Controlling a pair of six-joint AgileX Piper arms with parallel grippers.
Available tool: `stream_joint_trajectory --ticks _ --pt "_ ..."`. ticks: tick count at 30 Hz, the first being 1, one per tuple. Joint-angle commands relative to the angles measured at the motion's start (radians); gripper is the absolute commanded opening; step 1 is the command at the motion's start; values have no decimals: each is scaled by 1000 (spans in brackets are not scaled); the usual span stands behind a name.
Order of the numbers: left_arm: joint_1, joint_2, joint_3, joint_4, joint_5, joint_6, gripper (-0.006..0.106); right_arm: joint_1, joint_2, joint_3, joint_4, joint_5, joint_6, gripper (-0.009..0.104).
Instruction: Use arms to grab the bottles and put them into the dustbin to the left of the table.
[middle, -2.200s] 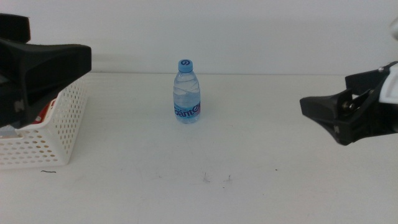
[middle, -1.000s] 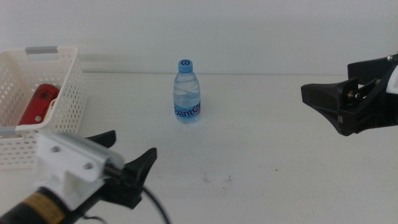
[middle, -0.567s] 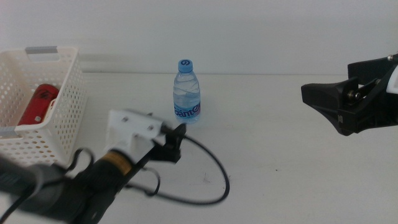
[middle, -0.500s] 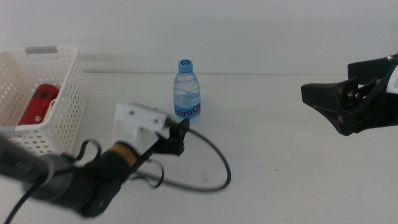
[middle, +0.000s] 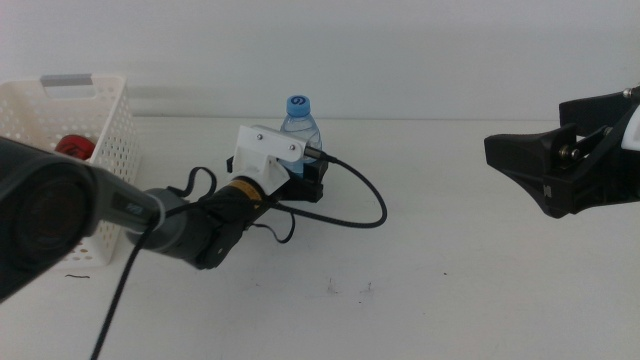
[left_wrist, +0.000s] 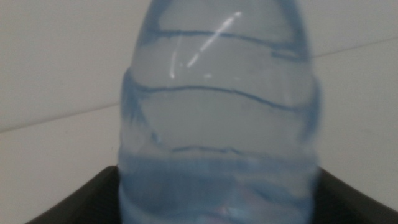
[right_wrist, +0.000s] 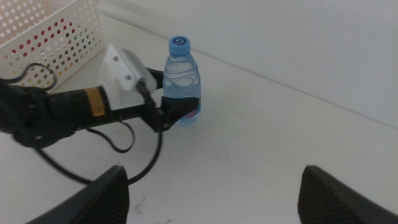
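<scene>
A small clear water bottle (middle: 299, 122) with a blue cap stands upright at the middle of the white table (middle: 450, 280). My left gripper (middle: 308, 182) has reached in low from the left and sits open at the bottle's lower half. The left wrist view is filled by the bottle (left_wrist: 217, 106), with a dark jaw at each side of its base. In the right wrist view the bottle (right_wrist: 181, 78) and the left gripper (right_wrist: 177, 113) show together. My right gripper (middle: 520, 170) hangs open and apart over the table's right side. The white dustbin (middle: 75, 85) stands at the left.
A red can (middle: 74, 147) lies inside the dustbin (right_wrist: 50, 25). The left arm's black cable (middle: 365, 205) loops over the table just right of the bottle. A few small dark marks (middle: 345, 288) dot the table near the front.
My left arm started high over the table's left side, dropped low and pushed forward across the table until its jaws reached the water bottle. The right gripper rose slightly, then held still.
</scene>
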Motion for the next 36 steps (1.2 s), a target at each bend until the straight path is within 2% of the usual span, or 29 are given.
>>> stream_joint_trajectory --ticks 1,5,7,10,11,15,20,25,28,30,32,36 --pt "0 31 -55 1 4 -12 94 -7 -5 4 -6 -9 -2 88" --pt "0 75 -132 1 51 -12 92 -7 -5 4 -6 -9 -2 88" --pt "0 82 -147 1 77 -12 84 -7 -5 4 -6 -9 -2 88" --pt "3 57 -125 1 94 -12 54 -7 -5 4 -6 -9 -2 88" --pt "3 31 -102 1 94 -10 41 -7 -5 4 -6 -9 -2 88" --pt "0 -157 31 1 162 -32 0 -7 -5 4 -6 -9 -2 88" --pt "-1 -501 133 22 627 -248 -2 -7 -5 4 -6 -9 -2 88" --pt "1 -750 59 39 1177 -242 -2 -7 -5 4 -6 -9 -2 88" --pt "86 -790 -79 -86 1433 -42 -2 -7 -5 4 -6 -9 -2 88" --pt "192 -782 -195 -199 1594 131 -2 -7 -5 4 -6 -9 -2 88" --pt "302 -757 -299 -264 1720 241 -2 -7 -5 4 -6 -9 -2 88" --pt "508 -656 -494 -292 1902 342 -2 -7 -5 4 -6 -9 -2 88"
